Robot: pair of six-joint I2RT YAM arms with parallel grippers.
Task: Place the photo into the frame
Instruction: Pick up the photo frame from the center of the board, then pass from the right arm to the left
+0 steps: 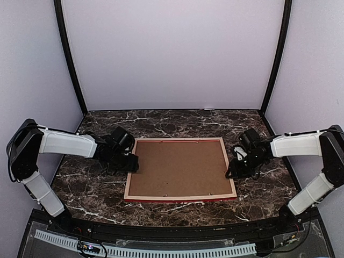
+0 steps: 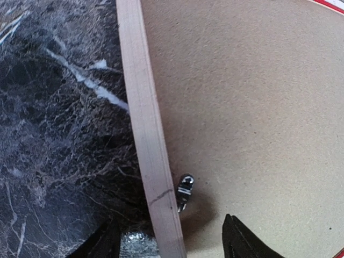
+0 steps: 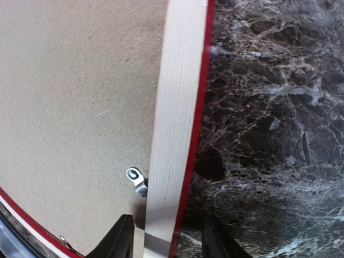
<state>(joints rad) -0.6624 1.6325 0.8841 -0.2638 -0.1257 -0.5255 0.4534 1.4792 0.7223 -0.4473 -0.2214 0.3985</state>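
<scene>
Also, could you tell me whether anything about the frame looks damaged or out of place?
Only a thin dark line crossing the frame's pale left rail, beside a metal tab; it might be a crack or just a mark. Nothing else stands out.

The frame (image 1: 180, 197) lies face down, so its red front is hidden but for a thin edge. The brown board (image 1: 180, 169) covers all that is inside it. Both close-up views cut the frame off at their edges. The left gripper (image 2: 171, 244) and the right gripper (image 3: 167, 242) are cut off at the bottom, so only their tips show. The little metal clips (image 3: 136, 180) show from above only as tiny bright spots.
</scene>
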